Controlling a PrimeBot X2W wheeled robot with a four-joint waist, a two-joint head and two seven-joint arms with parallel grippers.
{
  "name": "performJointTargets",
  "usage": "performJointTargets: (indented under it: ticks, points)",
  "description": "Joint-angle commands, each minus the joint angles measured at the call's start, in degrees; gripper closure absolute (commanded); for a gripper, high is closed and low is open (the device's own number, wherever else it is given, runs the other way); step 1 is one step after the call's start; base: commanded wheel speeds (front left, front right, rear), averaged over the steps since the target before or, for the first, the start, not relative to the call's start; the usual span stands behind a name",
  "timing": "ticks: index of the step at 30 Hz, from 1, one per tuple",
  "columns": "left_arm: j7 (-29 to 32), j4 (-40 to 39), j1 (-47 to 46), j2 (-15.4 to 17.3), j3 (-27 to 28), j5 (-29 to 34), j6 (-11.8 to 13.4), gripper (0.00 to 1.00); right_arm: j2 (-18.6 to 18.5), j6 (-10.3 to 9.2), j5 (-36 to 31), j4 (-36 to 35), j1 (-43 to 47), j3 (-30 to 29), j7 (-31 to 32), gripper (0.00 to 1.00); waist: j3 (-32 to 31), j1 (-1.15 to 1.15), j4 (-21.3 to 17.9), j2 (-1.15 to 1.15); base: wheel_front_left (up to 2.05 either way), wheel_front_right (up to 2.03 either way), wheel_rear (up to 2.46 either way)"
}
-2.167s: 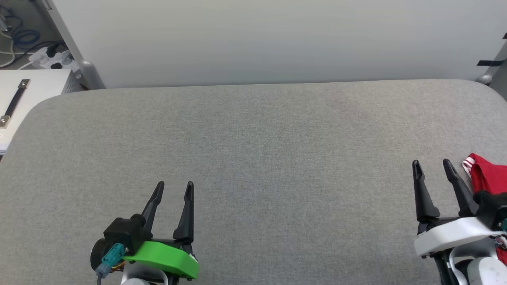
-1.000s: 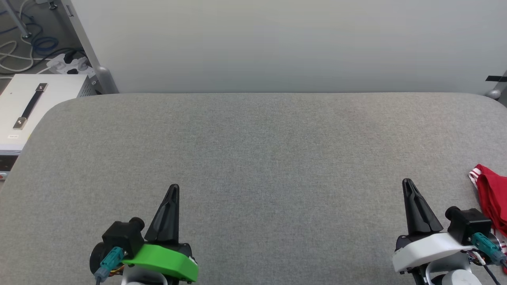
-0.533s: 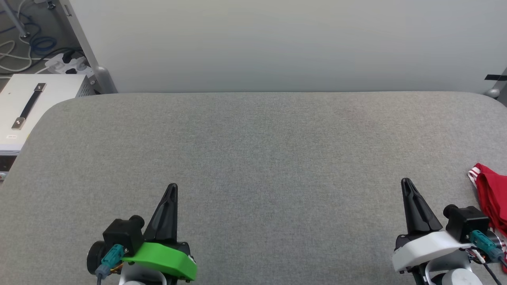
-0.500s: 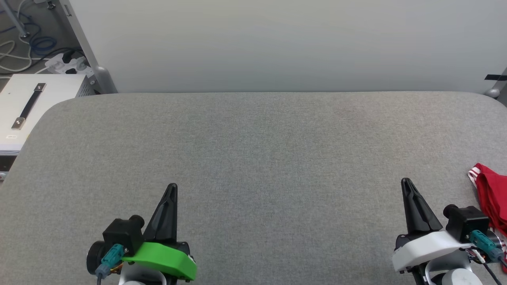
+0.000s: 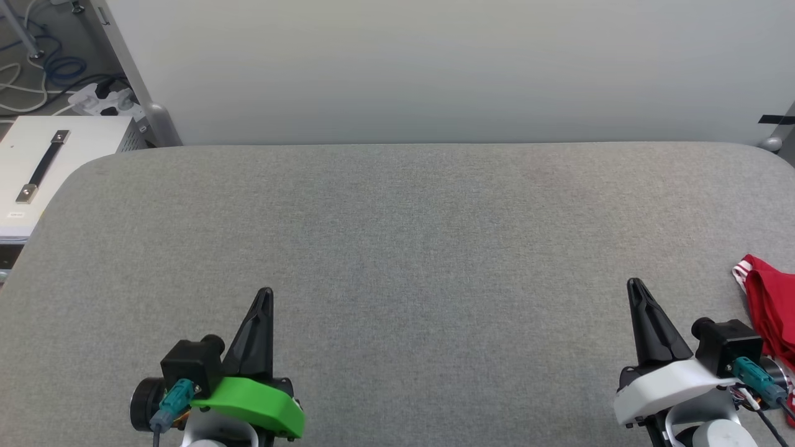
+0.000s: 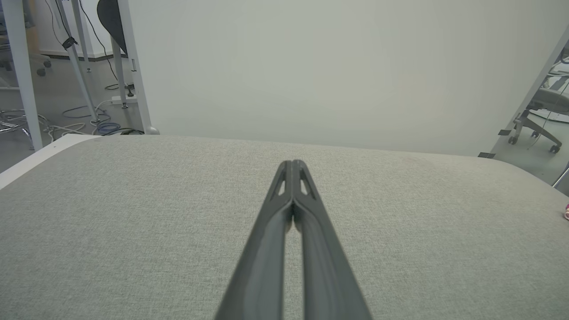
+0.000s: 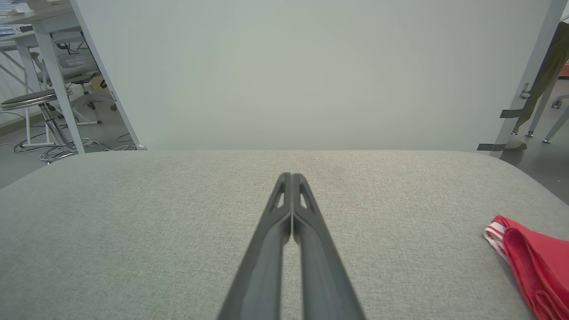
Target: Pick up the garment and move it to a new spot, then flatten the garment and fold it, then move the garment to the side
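Right now both of my grippers hang low over the grey table (image 5: 397,211), and each has its two dark fingers pressed together with nothing between them. The left gripper (image 5: 264,297) is at the lower left of the head view and the right gripper (image 5: 634,287) is at the lower right. Both point away from me, toward the pale wall.

The garment (image 5: 769,307) lies on the table at the far right, just off to the right of my right gripper and not touching its fingers. My right arm is much nearer to it, and my left arm is well apart from it, across the table. The red cloth looks bunched and folded. Its striped end points away from me and the rest runs back toward me and off the edge of the head view.

I think my right gripper must swing to its right and spread its fingers before it can grab the cloth.

The right wrist view shows the garment (image 7: 531,264) more from the side, as bunched red folds with a red and white striped edge. I cannot tell if it is folded neatly. The left wrist view shows the left gripper (image 6: 292,168) over bare grey table.
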Motion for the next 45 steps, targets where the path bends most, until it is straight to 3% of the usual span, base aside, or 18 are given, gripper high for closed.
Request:
performJointTargets:
  ticks: [1, 45]
  points:
    - [0.46, -0.41, -0.3, -0.16, 0.12, 0.81, 0.48, 1.0, 0.41, -0.02, -0.55, -0.53, 0.31, -0.05, 0.31, 1.0, 0.01, 0.0, -0.02, 0.0, 0.0, 0.0, 0.0]
    - [5.96, -2.67, -0.75, -0.37, 1.93, 6.46, 3.25, 1.0, 1.53, -0.04, -5.08, -3.77, 0.73, -0.51, 5.55, 1.0, 0.49, 0.0, -0.71, 0.0, 0.0, 0.0, 0.0]
